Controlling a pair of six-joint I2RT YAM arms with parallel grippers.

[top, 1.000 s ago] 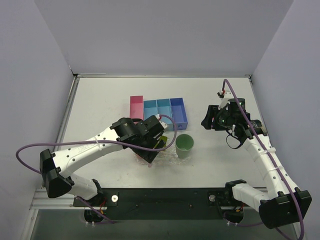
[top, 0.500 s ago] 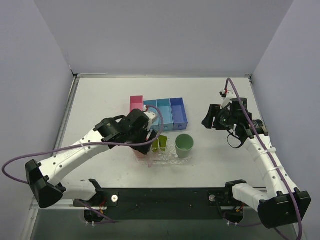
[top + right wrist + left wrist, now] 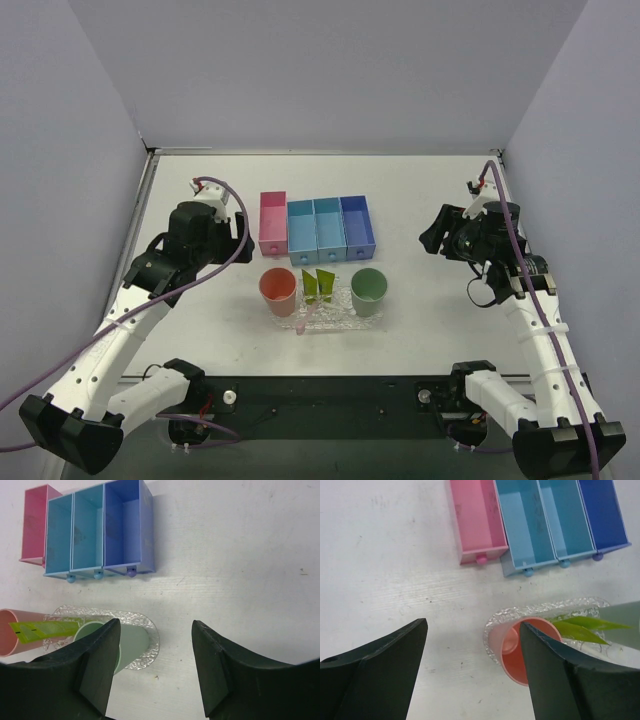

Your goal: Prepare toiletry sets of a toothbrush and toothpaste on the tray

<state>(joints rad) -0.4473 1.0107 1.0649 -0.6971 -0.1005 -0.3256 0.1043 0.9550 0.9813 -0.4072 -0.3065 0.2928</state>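
The clear bumpy tray (image 3: 340,318) lies in the middle of the table. On it stand a pink cup (image 3: 278,291) at the left and a green cup (image 3: 369,291) at the right, with two yellow-green toothpaste tubes (image 3: 319,285) between them. A pink toothbrush (image 3: 304,318) pokes out over the tray's front edge. My left gripper (image 3: 232,238) is open and empty, back-left of the tray; its view shows the pink cup (image 3: 512,650), the tubes (image 3: 580,630) and the tray rim (image 3: 495,625). My right gripper (image 3: 432,238) is open and empty, right of the tray.
A row of bins, one pink (image 3: 272,222) and three blue (image 3: 331,226), stands just behind the tray. The right wrist view shows the green cup (image 3: 132,642), a tube (image 3: 45,629) and the tray rim (image 3: 150,635). Walls enclose the table.
My left arm has pulled back from over the tray to the back left, uncovering the pink cup and the tubes. My right gripper has shifted slightly right.
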